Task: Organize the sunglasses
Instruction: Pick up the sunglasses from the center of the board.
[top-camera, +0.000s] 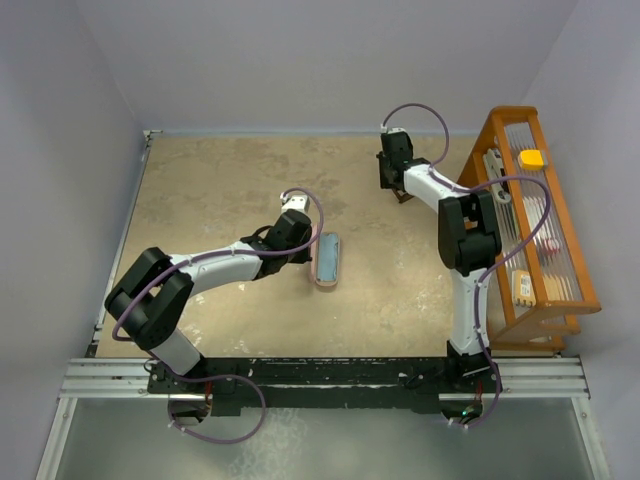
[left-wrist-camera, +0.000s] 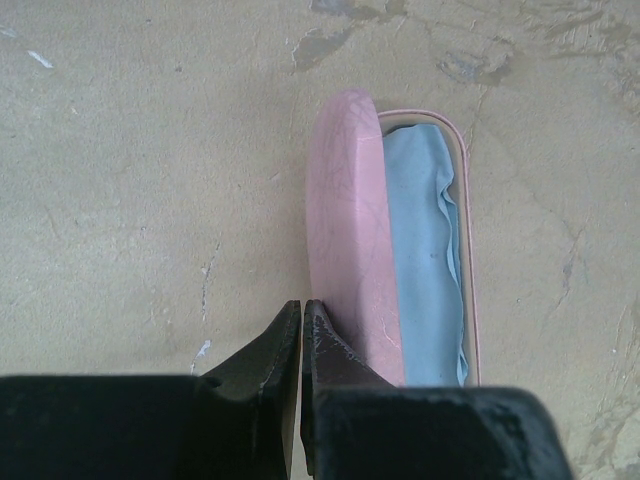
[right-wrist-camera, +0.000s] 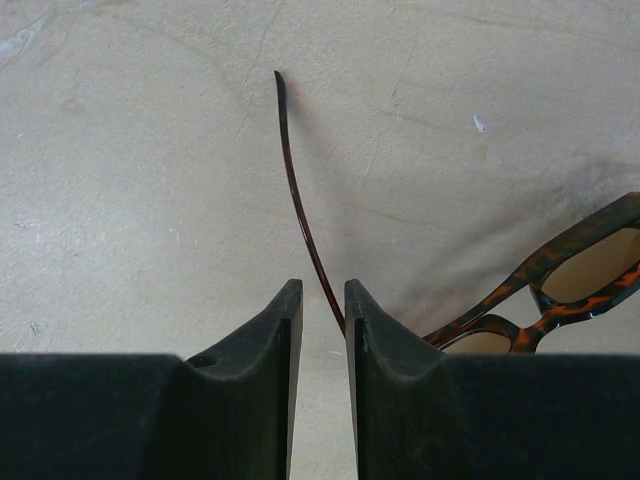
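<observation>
The sunglasses (right-wrist-camera: 560, 290) have a tortoiseshell brown frame with dark lenses and lie on the table at the lower right of the right wrist view. One slim temple arm (right-wrist-camera: 295, 200) stretches forward. It passes between the tips of my right gripper (right-wrist-camera: 320, 285), close to the right finger, and the jaws stand slightly apart without pinching it. In the top view this gripper (top-camera: 393, 185) is near the back of the table, a little right of centre. The pink case (left-wrist-camera: 345, 230) lies open mid-table with a light blue cloth (left-wrist-camera: 425, 250) inside. My left gripper (left-wrist-camera: 302, 305) is shut and empty, its tips at the near left edge of the case (top-camera: 327, 260).
A wooden rack (top-camera: 540, 230) stands along the right edge of the table, holding a yellow object (top-camera: 532, 158) and other small items. Pale walls close in the table at the back and left. The right arm's elbow (top-camera: 468, 230) hangs near the rack.
</observation>
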